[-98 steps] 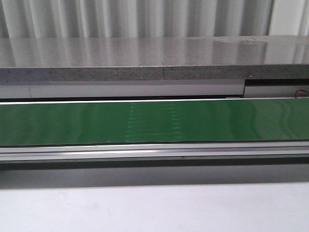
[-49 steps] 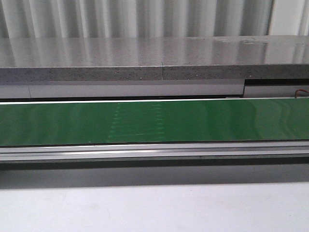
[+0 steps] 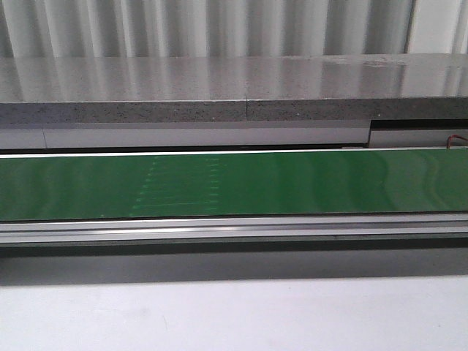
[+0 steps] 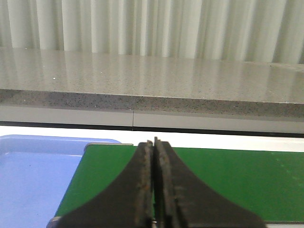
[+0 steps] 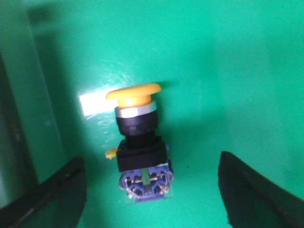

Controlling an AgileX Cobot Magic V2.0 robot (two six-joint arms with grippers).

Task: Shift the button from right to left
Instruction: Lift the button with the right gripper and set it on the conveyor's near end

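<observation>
button (image 5: 137,142) only under right wrist

The button (image 5: 139,145) lies on the belt (image 5: 228,71) between the right hand's (image 5: 152,199) spread fingers (image 5: 256,190); a tray (image 4: 33,175) sits beside the left hand (image 4: 154,190).

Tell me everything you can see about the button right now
The button shows only in the right wrist view, lying on a green surface. It has a round yellow-orange mushroom cap, a silvery ring under it, a black collar and body, and a blue contact block with screws at the far end. It looks like plastic. The right claw is open, its fingers either side, not touching it.
</observation>
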